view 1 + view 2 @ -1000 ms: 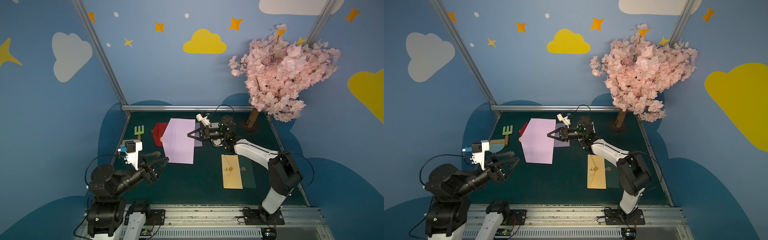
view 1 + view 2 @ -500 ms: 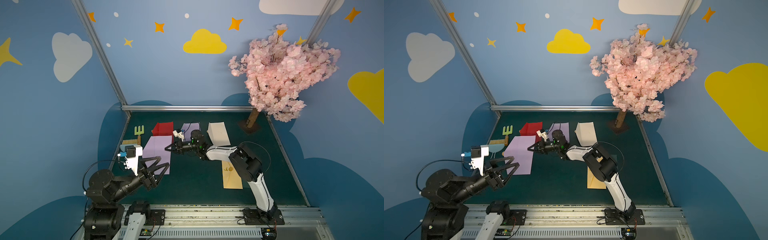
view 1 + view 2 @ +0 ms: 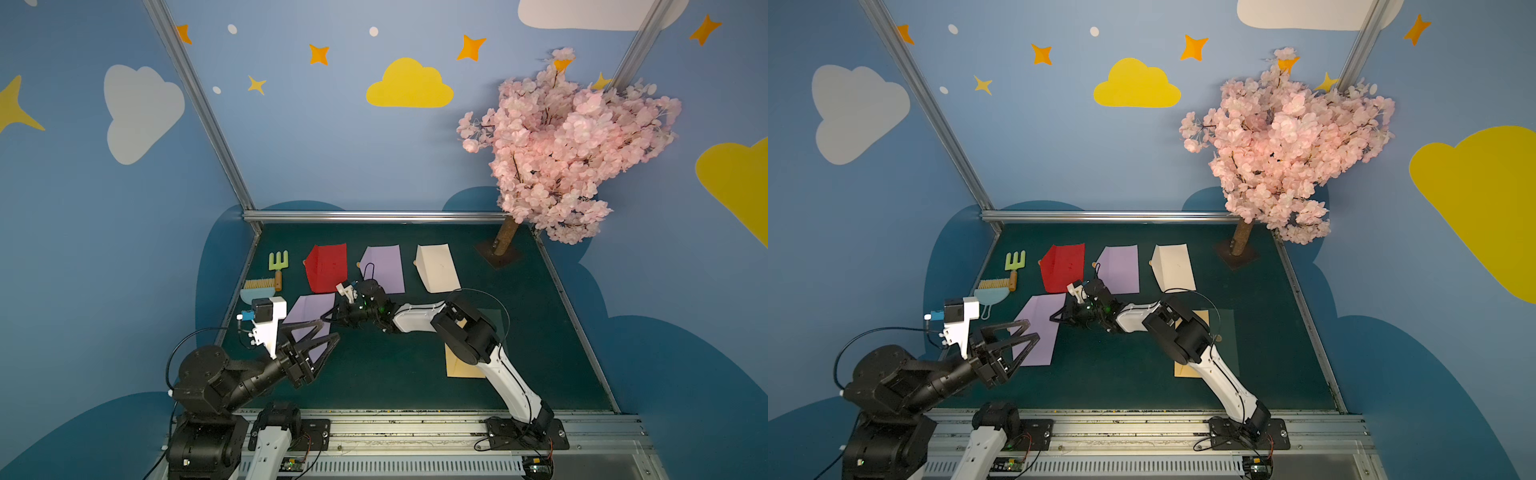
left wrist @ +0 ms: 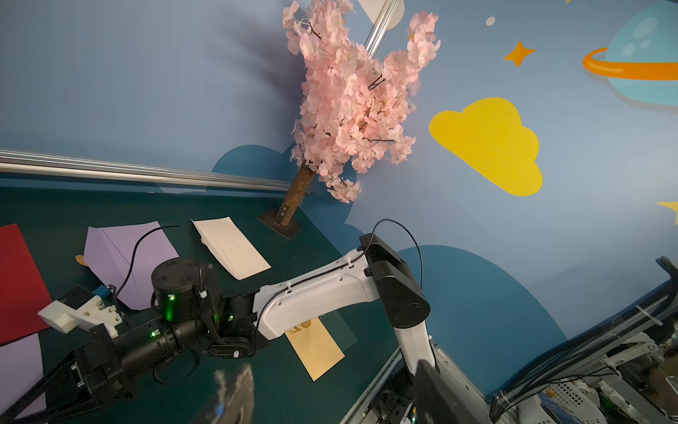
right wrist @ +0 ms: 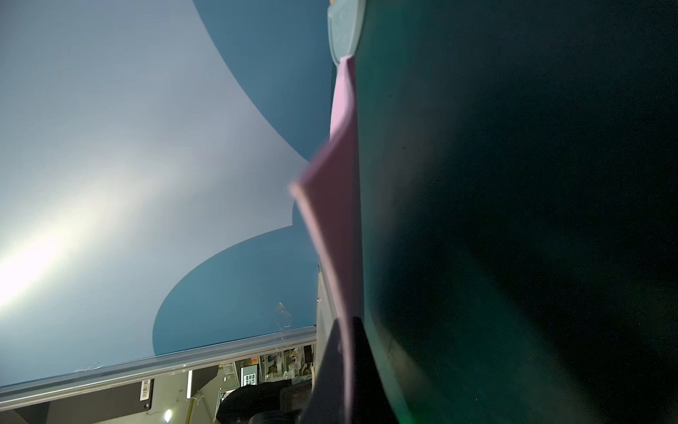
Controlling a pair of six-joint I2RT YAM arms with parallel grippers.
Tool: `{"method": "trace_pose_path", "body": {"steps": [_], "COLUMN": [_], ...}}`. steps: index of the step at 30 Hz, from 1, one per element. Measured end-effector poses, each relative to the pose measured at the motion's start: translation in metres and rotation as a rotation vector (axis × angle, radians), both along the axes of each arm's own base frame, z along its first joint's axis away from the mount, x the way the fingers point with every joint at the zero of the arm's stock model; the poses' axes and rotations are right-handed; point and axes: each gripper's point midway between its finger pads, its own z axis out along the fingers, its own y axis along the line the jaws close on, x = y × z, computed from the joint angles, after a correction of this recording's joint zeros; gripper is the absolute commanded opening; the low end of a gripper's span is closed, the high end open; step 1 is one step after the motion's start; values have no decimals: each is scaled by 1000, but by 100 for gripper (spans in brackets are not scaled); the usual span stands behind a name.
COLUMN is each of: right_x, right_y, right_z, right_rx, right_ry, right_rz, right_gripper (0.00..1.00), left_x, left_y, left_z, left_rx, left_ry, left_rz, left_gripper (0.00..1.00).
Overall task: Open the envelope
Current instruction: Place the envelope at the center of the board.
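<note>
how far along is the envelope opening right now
Done: the purple envelope is at the front left of the table. In hand: the right gripper is shut on the envelope edge nearest it, and the left gripper hangs open over its near end. Left: no lifted flap shows on it in the top views, so the opening itself seems not yet done.

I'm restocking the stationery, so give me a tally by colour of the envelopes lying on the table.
Purple: 2, the back purple envelope and the front purple envelope
Red envelope: 1
Cream envelope: 1
Tan envelope: 1
Dark green sheet, perhaps an envelope: 1
Total: 6
</note>
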Motion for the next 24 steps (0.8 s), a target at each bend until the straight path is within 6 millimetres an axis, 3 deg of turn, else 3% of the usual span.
{"method": "trace_pose_path", "body": {"steps": [6,18,21,24], "right_x": [0,7,6,6], "right_y": [-1,0,0,-1], "right_z": [-22,-25,-25,-26], "right_rx": [-37,-35,-36,-37], "right_ry": [24,36,38,32], "right_rz": [-13,-15,-11,-4], "right_gripper": [0,0,9,25], "left_x": [-5,-8,-8,-8], "left_y": [-1,-1,-1,-1], "left_z": [-3,-5,-5,-5], "left_rx": [3,6,6,7], "left_ry": [6,11,10,9], "left_rz": [-9,-12,-14,-15], "left_gripper": [69,69,69,67]}}
